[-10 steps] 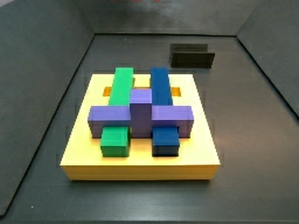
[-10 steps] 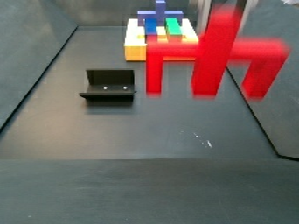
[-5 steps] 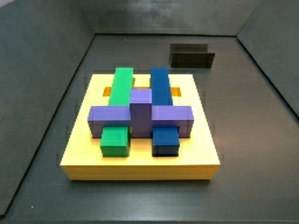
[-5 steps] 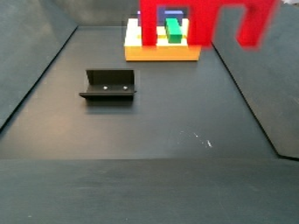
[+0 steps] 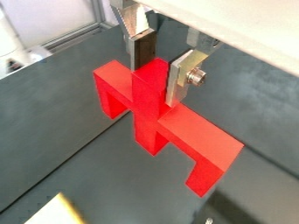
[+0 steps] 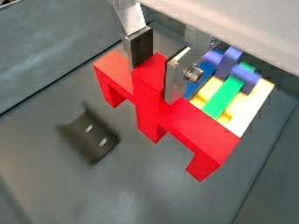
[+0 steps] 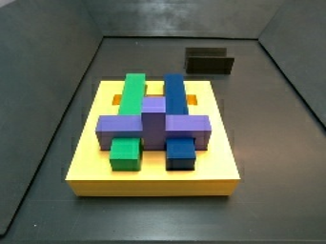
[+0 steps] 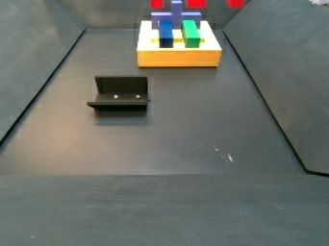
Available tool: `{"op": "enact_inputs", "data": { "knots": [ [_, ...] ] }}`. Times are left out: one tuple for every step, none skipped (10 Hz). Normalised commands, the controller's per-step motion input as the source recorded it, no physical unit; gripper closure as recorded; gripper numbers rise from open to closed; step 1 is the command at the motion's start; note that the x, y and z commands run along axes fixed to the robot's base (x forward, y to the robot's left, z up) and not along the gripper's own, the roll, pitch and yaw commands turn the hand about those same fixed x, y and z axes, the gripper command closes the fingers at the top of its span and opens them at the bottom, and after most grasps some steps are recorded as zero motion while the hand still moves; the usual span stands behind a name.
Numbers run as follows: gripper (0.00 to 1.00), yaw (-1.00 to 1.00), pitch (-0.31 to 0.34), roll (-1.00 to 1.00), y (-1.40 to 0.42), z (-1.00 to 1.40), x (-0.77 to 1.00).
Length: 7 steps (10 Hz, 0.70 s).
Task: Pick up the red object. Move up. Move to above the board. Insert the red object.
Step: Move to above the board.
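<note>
Pinching the red object (image 5: 158,118), the hand (image 5: 162,68) has risen out of the side view.

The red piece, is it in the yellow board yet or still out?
Out. The claw holds the red piece by its stem, in the air beside the yellow board, above the dark floor.

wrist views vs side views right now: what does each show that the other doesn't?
Only the wrist views: the gripper, its fingers shut on the stem of the red object, held clear above the floor.

Only the side views: the whole board with its green block, and the bare floor around it; no gripper, only red slivers at a side view's top edge.

Both: the board's blocks and the fixture.
</note>
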Motion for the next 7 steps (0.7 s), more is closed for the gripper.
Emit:
{"op": "enact_inputs", "data": {
  "knots": [
    [1.00,0.01,0.030,0.00,-1.40,0.15,0.09],
    [1.00,0.01,0.043,0.00,-1.40,0.15,0.09],
    [1.00,0.01,0.071,-0.01,-1.40,0.16,0.10],
    [1.00,0.01,0.091,0.00,-1.40,0.16,0.12],
    [1.00,0.01,0.129,0.00,-1.40,0.17,0.16],
    [1.00,0.01,0.153,0.00,-1.40,0.18,0.20],
    [1.00,0.00,0.169,0.02,-0.69,0.10,0.13]
  ]
}}
